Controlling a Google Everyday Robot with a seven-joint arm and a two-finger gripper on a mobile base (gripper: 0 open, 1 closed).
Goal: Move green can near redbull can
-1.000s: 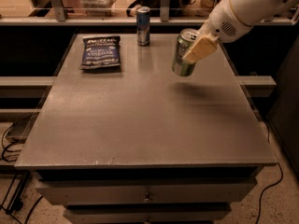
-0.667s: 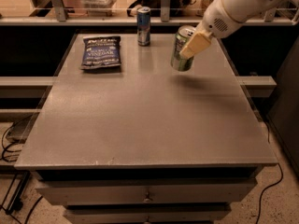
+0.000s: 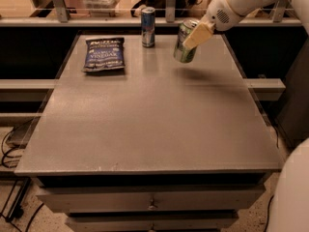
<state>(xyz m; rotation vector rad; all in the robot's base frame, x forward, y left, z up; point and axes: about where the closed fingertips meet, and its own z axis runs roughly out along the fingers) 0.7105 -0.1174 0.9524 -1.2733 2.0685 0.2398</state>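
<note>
We're mid-carry here: our end effector [image 3: 191, 36] is clamped on the green can [image 3: 182, 52], tilted and lifted off the bench [image 3: 154, 124], just right of the slim redbull can [image 3: 148, 27]. Next, we judge, comes a short shift left and a gentle upright set-down. Smooth aluminium cylinders, matte grey top, a crinkly blue chip bag [image 3: 104, 53] lying flat.

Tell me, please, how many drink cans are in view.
2: the green can, tilted, gripped by the pincer above the table's far right; the redbull can, upright near the far edge.
</note>
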